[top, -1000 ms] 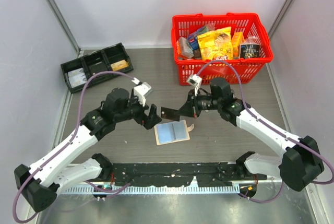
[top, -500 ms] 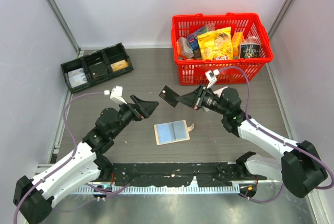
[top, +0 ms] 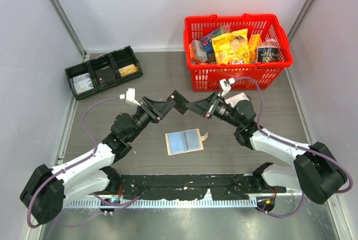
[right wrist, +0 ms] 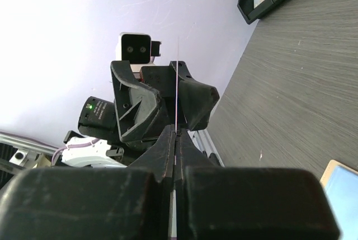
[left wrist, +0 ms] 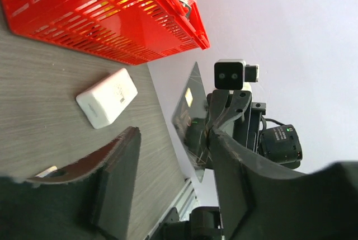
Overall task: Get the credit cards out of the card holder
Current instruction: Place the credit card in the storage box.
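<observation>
Bare tabletop (top: 224, 150) rings the card holder (top: 184, 141); red basket (top: 238, 44) blocks far right, black tray (top: 103, 71) far left.

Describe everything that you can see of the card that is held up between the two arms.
The card is a thin, dark rectangle, seemingly plastic, with a small pale patch on one face. It is up in the air, resting on nothing. The right tool is shut on one end. The free end lies between the open jaws of the left tool; whether they touch it cannot be told.
</observation>
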Controlling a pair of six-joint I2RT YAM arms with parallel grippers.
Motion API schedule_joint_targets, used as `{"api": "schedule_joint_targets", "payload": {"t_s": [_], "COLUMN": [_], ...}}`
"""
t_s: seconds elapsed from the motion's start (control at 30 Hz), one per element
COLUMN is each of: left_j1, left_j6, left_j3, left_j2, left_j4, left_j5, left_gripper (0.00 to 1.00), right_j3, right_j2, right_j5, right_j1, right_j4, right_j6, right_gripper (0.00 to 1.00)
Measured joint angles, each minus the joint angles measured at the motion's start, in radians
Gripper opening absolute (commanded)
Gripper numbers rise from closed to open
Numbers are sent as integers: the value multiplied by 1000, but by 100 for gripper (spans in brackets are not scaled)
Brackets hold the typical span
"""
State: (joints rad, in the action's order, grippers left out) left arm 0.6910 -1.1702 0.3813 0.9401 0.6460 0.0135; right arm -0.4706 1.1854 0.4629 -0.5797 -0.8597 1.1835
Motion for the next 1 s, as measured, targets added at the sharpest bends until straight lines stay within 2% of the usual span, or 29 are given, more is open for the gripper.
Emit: {"api": "schedule_joint_targets", "payload": {"t_s": [0.13,0.23,0.3,0.33,0.4,0.5,0.53,0.6,0.67,0.77,1.0], "left_j1": [4,10,12,14,14,14,14,13,4,-43,-309], "left_j6": [-22,-36,-47,-53,-60,-79,-81,-87,-89,-101,-141], "left_j3": [0,0,0,-1,-3,-26,-32,-47,-69,-98,-127], "left_j2": [39,55,64,67,68,69,68,66,58,29,-103], "left_j4": [61,87,113,128,151,177,183,192,191,174,62], "left_j5": [-5,-7,-7,-8,-8,2,8,27,50,76,117], "left_gripper": [33,11,0,0,0,0,0,0,0,0,0], "right_j3": [1,3,4,6,9,12,15,22,24,25,30], "right_j2": [14,26,36,41,50,52,52,51,43,7,-162], "right_j5": [-1,-1,-2,-5,-9,-13,-15,-23,-33,-44,-106], "right_j1": [-8,-13,-15,-15,-15,-17,-17,-16,-11,3,38], "right_j4": [-26,-45,-56,-60,-70,-80,-81,-74,-39,35,216], "right_j6": [17,24,27,28,35,37,43,36,17,-29,-153], "right_gripper": [1,1,1,2,12,48,54,75,81,82,82]}}
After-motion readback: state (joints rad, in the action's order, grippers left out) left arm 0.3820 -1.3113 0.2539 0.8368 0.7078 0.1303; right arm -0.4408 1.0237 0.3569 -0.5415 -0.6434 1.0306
